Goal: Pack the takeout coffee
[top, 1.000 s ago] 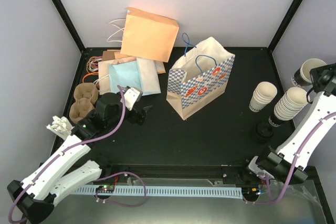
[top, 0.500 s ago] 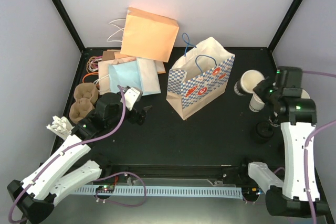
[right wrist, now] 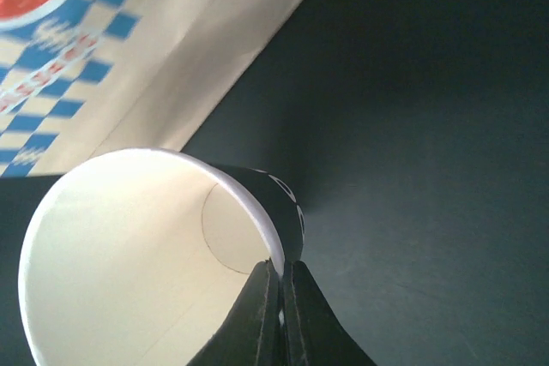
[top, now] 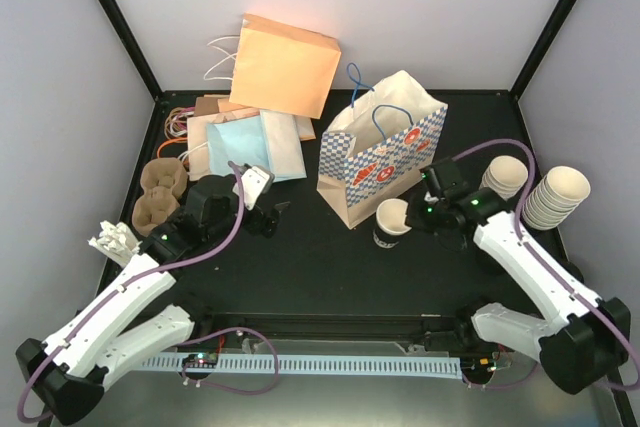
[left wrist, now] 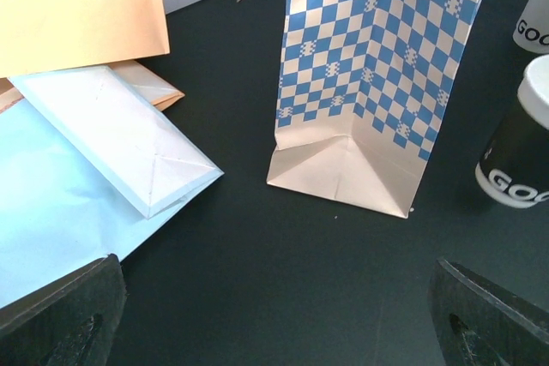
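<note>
the takeout coffee (top: 392, 219) is a single open cup with a dark printed wall. my right gripper (top: 420, 213) has it by the rim, jaws pinched nearly closed on the thin wall, one finger inside and one outside. the cup is just in front of the blue-checked bag (top: 385, 152), low by its base. i cannot tell whether its bottom touches the table (top: 330, 277). my left gripper (top: 265, 219) is spread as wide as it goes, holds nothing, and sits well apart to the bag's left.

my worry is the grip. a pinch on one spot of the rim gives the cup room to swing or twist as i lift, and squeezing harder could crease the paper. the bag stands unbraced with a soft, narrow mouth and loose handles. if the cup clips that edge, i judge the bag could topple or fold shut, or the cup could be knocked out of the pinch.
</note>
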`<state>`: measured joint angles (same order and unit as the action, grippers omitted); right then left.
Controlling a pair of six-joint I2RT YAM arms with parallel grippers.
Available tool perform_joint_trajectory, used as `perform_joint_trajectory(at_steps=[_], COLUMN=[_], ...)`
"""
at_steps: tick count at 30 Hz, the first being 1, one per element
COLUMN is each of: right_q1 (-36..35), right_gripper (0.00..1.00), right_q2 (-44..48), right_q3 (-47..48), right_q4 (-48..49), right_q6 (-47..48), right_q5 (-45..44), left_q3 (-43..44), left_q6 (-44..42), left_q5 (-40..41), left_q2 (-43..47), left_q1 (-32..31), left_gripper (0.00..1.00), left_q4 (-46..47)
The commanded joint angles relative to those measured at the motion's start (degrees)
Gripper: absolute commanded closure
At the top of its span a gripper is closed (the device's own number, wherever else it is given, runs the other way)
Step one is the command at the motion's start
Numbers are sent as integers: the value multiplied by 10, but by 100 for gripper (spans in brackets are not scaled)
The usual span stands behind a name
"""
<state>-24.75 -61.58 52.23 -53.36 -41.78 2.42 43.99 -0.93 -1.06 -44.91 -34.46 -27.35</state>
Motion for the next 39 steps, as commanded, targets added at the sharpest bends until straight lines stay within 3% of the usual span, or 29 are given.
perform_joint_trajectory(at_steps=[1, 11, 21, 30, 39], right_q1=[-76, -171, -227, -232, -232], right_gripper=[99, 99, 97, 91, 85], right_q2=[-24, -66, -96, -108, -102], right_q3=[7, 32, 39, 28, 15], right_q4=[65, 73, 75, 87, 83], right_q6=[40, 78, 79, 91, 97], right_q5=[8, 22, -41, -57, -70], left_q3=[1, 4, 4, 62, 65], left_q6=[-12, -19, -27, -10, -17], left_q5=[6, -2, -31, -69, -40], left_q2=[-9, -26, -22, -74, -61], left_q1=[5, 5, 5, -1, -19], left_gripper=[1, 1, 1, 1, 1], left_q4=[11, 13, 18, -34, -42])
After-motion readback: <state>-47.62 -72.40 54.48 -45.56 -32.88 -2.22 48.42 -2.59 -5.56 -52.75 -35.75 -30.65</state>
